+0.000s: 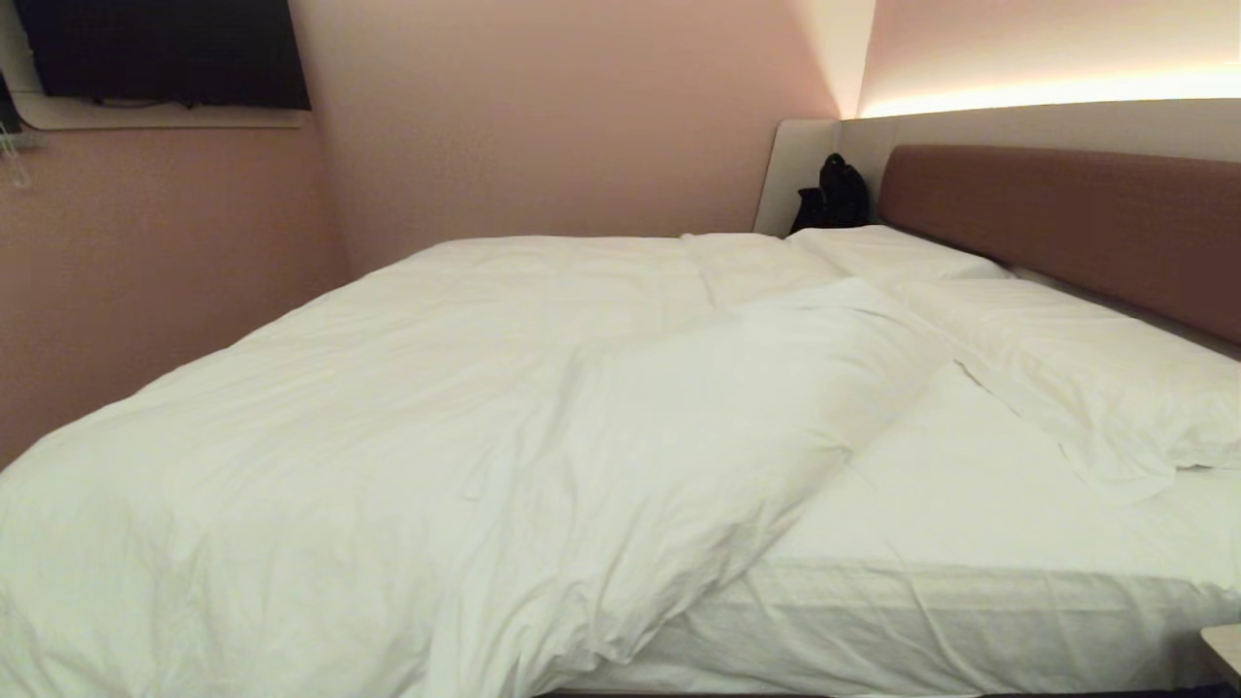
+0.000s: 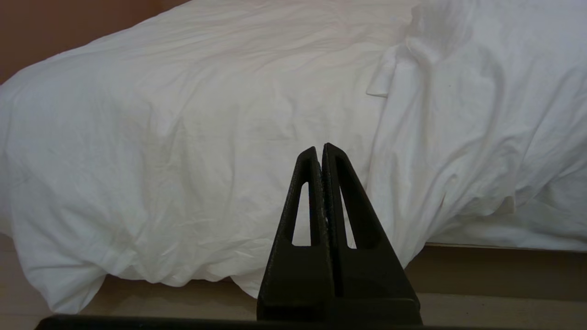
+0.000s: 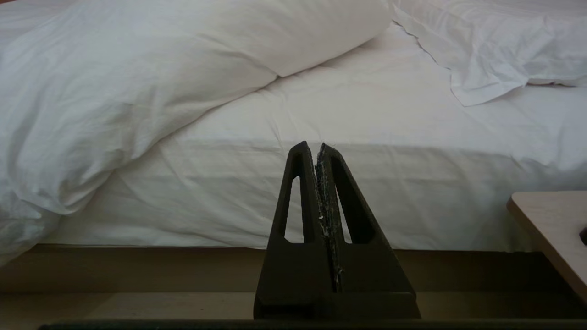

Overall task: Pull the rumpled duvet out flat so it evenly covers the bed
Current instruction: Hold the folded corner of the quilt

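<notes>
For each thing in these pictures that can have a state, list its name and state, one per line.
duvet: rumpled, bunched toward the foot, near corner folded back
fitted sheet: exposed near the pillows
pillows: lying by the headboard
left gripper: shut, empty
right gripper: shut, empty

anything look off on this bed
Yes: the duvet is bunched toward the foot, its top corner folded back, leaving bare sheet beside the pillows. Both grippers are shut, short of the bed.
</notes>
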